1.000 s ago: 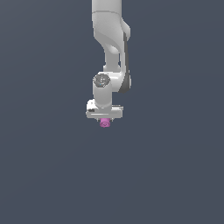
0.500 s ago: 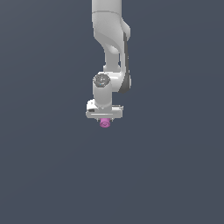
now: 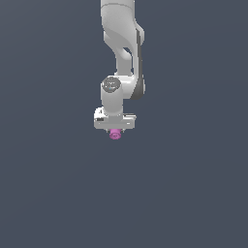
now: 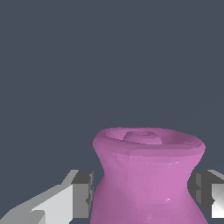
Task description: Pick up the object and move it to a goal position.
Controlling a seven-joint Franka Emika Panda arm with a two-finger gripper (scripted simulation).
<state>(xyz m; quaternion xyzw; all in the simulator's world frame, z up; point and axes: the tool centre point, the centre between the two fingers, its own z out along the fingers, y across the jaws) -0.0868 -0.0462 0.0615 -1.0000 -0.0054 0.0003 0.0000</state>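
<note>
With the jaws [image 3: 115,130] closed on its narrow waist, the pink object [image 4: 146,179] could slip out if the arm jerks.

Exterior view distant, frontal; wrist view close; both share object [image 3: 115,135].

Smooth matt pink plastic-looking object [image 4: 148,175], glossy white claw [image 3: 115,130] shell, dull grey fingertips [image 4: 83,192], flat matt slate backdrop
</note>
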